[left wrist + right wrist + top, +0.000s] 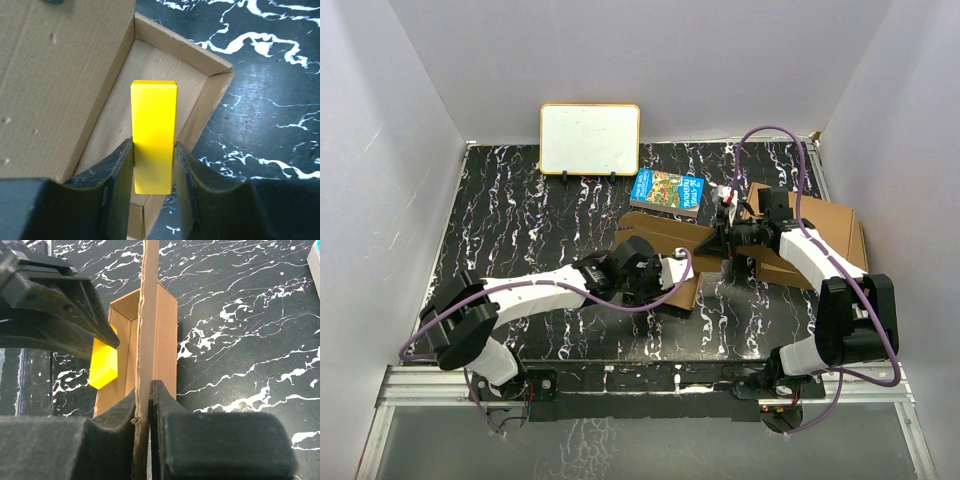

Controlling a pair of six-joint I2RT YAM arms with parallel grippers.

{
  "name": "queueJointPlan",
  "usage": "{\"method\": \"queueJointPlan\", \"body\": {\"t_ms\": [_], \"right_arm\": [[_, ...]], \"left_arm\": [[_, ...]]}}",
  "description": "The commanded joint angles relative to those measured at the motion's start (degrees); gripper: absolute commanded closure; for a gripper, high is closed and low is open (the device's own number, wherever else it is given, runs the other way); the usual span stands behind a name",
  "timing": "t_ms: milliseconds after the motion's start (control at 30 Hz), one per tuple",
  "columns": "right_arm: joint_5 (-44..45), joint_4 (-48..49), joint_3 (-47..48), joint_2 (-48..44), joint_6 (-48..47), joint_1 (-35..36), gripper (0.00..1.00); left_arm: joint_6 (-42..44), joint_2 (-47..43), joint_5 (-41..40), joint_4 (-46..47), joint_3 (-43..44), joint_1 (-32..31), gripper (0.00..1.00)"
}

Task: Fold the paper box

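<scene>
The paper box lies mid-table, its shallow tray open and its lid panel raised. My left gripper is shut on a yellow block and holds it over the tray's corner; its fingers clamp the block's lower sides. My right gripper is shut on the edge of the box's upright lid flap, holding it on edge. In the right wrist view the tray sits beyond the flap, with the yellow block and the left gripper at its left.
A larger brown cardboard box lies at the right under the right arm. A colourful book lies behind the paper box. A small whiteboard stands at the back wall. White walls enclose the black marbled table.
</scene>
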Motion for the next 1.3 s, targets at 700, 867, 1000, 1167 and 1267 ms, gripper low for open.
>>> {"method": "queueJointPlan", "body": {"t_ms": [700,867,1000,1167,1267], "right_arm": [[-2.4,2.7,1.3,0.1,-1.0,-0.2,0.92],[-2.6,2.5,1.4,0.3,-1.2,-0.2,0.92],[-2.7,2.3,1.5,0.4,-1.4,-0.2,0.92],[-2.8,2.2,1.4,0.4,-1.5,-0.2,0.92],[-2.7,2.3,1.4,0.4,-1.4,-0.3,0.92]], "left_arm": [[-10.8,-3.2,-4.8,10.7,-0.8,2.6,0.35],[-28.4,-15.0,-3.4,13.5,-6.8,7.6,0.32],[-38.6,-24.6,-4.4,14.6,-12.4,13.8,0.35],[-43.7,-30.8,-0.9,13.5,-17.3,23.2,0.32],[-44.5,-29.9,5.8,13.6,-17.5,29.0,0.29]]}}
